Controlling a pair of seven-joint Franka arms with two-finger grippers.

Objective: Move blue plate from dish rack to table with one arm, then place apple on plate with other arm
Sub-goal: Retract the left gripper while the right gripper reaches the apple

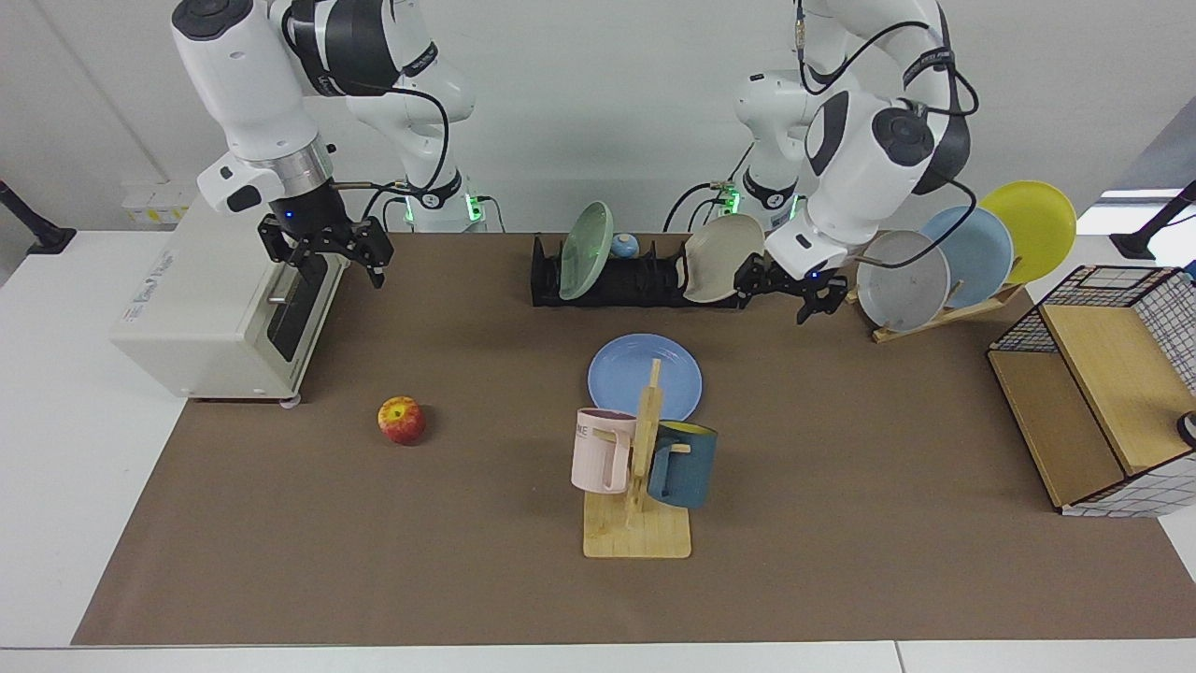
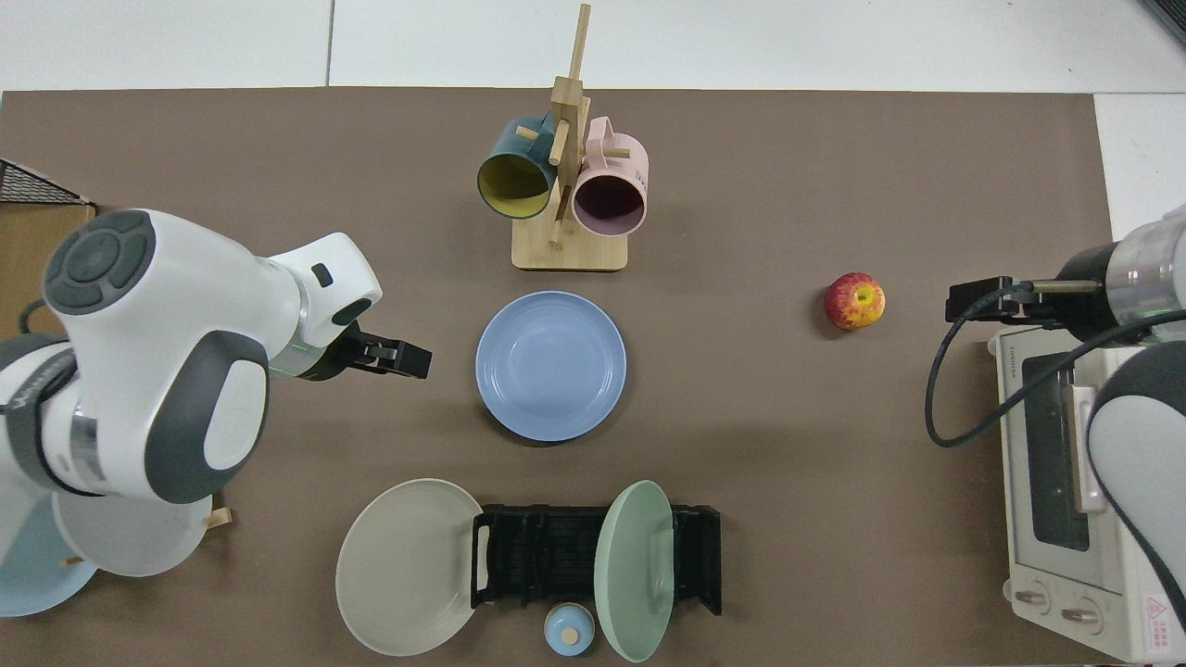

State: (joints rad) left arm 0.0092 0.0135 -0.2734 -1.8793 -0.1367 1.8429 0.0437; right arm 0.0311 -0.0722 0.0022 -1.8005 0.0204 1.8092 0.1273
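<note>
The blue plate (image 1: 645, 377) is lying flat on the table (image 1: 841, 523), in front of the dish rack (image 1: 635, 279). The left gripper (image 1: 787, 294) is hovering beside the rack, spread wide, empty. The right gripper (image 1: 324, 250) is waiting, fingers apart, by the toaster oven, well apart from the plate

White jointed left arm with dark joint sections: elbow raised, forearm angled downward, its black two-finger hand (image 1: 787, 292) held above the counter, fingers apart and empty. White jointed right arm: waiting, wrist pointing straight down, its black two-finger hand (image 1: 327, 254) hanging in the air, fingers spread wide and empty. The two hands are well apart.
</note>
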